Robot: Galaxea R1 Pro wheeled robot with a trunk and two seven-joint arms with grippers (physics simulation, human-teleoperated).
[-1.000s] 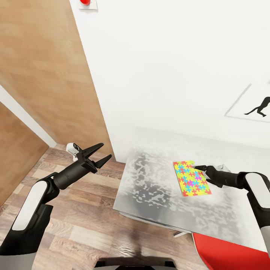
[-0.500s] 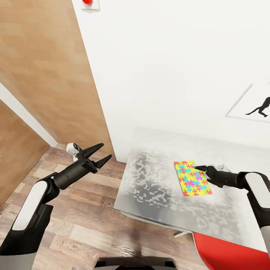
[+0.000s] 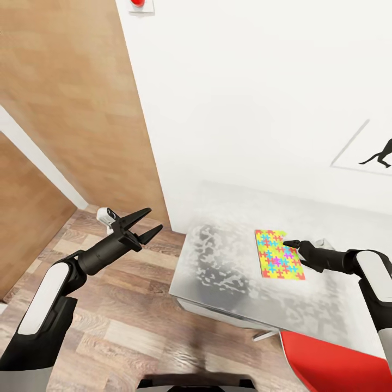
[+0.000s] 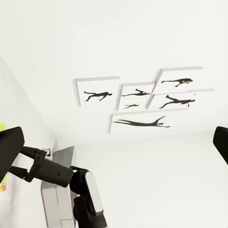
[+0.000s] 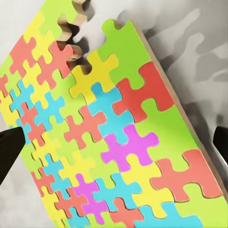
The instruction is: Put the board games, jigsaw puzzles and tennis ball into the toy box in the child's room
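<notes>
- Overhead, from the head view, 1 jigsaw puzzle (image 3: 279,255) lies flat on the pale grey table (image 3: 228,272), near the middle of its visible top, well clear of the front edge. The right gripper (image 3: 291,244) sits at the puzzle's right-hand edge, just beside or touching it; whether its fingers are parted cannot be told from this angle. The left gripper (image 3: 142,224) hangs over the wood-plank floor (image 3: 109,326), well apart from the table, its jaws spread and holding nothing.
- Next, the left wrist view looks across at the right arm (image 4: 61,175) and a cluster of black silhouette pictures (image 4: 137,102) on the white wall.
- Finally, the right wrist view shows the jigsaw puzzle (image 5: 109,137) close up between 2 dark fingertips (image 5: 9,149) set wide apart, so that gripper is open and not yet gripping. A brown backing edge shows, suggesting a thin, light, fairly stiff sheet. Lying flush, it offers no gap underneath; the exposed edge or corner seems the best hold, perhaps after sliding it to overhang the table.
</notes>
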